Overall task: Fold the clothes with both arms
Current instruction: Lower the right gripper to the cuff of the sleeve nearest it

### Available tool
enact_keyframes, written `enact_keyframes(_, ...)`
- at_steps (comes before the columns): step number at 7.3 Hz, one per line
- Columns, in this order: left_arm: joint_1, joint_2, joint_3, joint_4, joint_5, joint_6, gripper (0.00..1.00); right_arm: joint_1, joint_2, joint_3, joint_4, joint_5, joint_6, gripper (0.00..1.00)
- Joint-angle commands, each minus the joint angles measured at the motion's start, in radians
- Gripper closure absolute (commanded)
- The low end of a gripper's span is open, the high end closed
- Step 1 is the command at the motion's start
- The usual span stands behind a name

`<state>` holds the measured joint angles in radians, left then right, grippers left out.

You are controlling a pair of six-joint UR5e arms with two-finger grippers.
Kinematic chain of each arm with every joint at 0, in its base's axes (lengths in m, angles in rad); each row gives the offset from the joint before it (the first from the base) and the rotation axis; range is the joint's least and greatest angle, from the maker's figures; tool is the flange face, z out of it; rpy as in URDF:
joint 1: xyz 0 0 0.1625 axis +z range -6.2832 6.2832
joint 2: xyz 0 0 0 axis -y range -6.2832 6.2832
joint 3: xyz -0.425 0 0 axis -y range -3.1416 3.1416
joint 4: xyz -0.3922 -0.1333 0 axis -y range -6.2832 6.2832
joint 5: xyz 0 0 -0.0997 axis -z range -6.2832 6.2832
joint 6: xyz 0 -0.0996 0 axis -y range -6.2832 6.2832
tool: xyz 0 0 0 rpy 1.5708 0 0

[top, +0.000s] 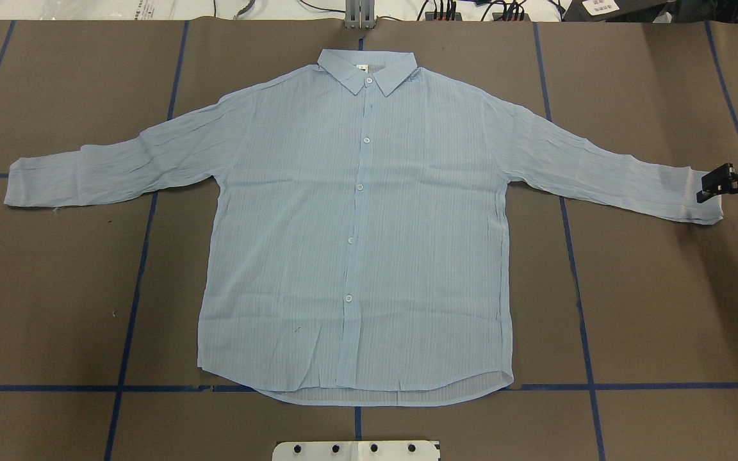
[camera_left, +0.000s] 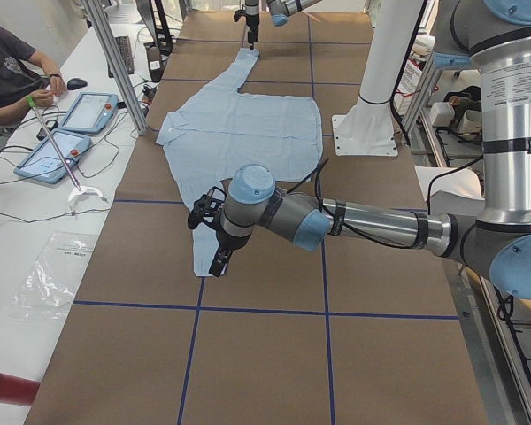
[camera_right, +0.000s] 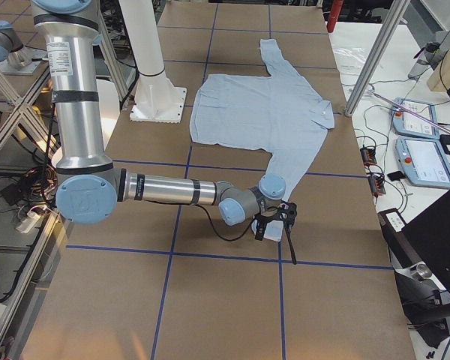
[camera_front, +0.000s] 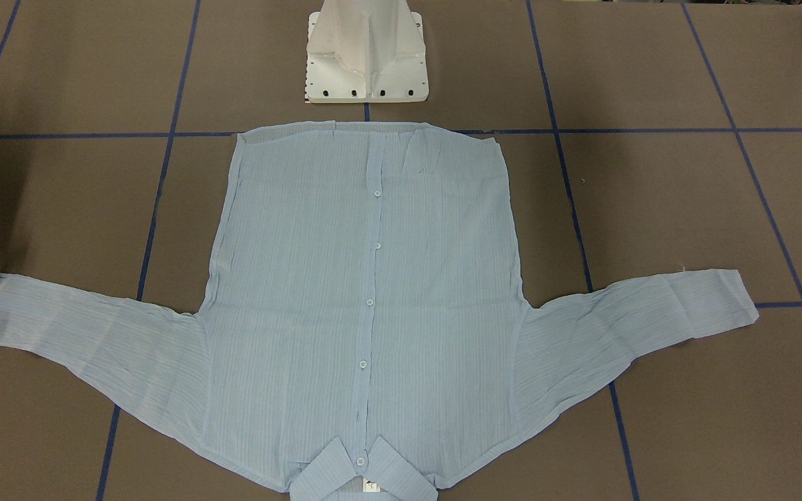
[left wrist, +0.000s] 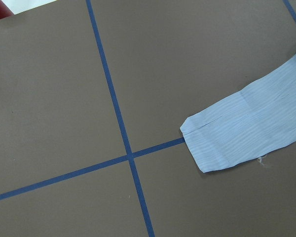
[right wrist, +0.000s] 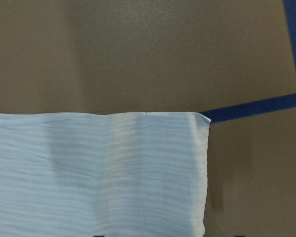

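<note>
The light blue striped shirt lies flat, buttoned and front up, with its collar at the far edge and both sleeves spread out. My right gripper hangs over the right sleeve's cuff. In the right wrist view its dark fingertips just show at the bottom edge, wide apart, so it is open. My left gripper hovers above the left sleeve's cuff. It shows only in the exterior left view, so I cannot tell whether it is open or shut.
Blue tape lines grid the brown table. The white pedestal base stands at the robot's edge, just behind the hem. A person sits beside the table near two teach pendants. Cables run along the far edge.
</note>
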<state>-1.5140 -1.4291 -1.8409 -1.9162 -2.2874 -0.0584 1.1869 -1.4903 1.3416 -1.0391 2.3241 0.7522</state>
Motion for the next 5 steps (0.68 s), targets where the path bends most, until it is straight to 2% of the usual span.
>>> enact_keyframes(1, 0.0, -0.001, -0.001, -0.001, 0.0, 0.0, 0.0, -0.012, 0.01, -0.019, 0.001, 0.0, 0.022, 0.19)
enact_keyframes(3, 0.0, -0.001, -0.006, 0.0, 0.002, 0.0, 0.0, -0.013, 0.01, -0.031, 0.001, 0.0, 0.021, 0.26)
enact_keyframes(4, 0.0, -0.001, -0.006, 0.0, 0.002, 0.0, 0.0, -0.013, 0.01, -0.033, 0.001, 0.001, 0.022, 0.26)
enact_keyframes(5, 0.0, -0.001, -0.006, 0.0, 0.005, 0.0, 0.0, -0.013, 0.01, -0.032, 0.001, 0.003, 0.029, 0.34)
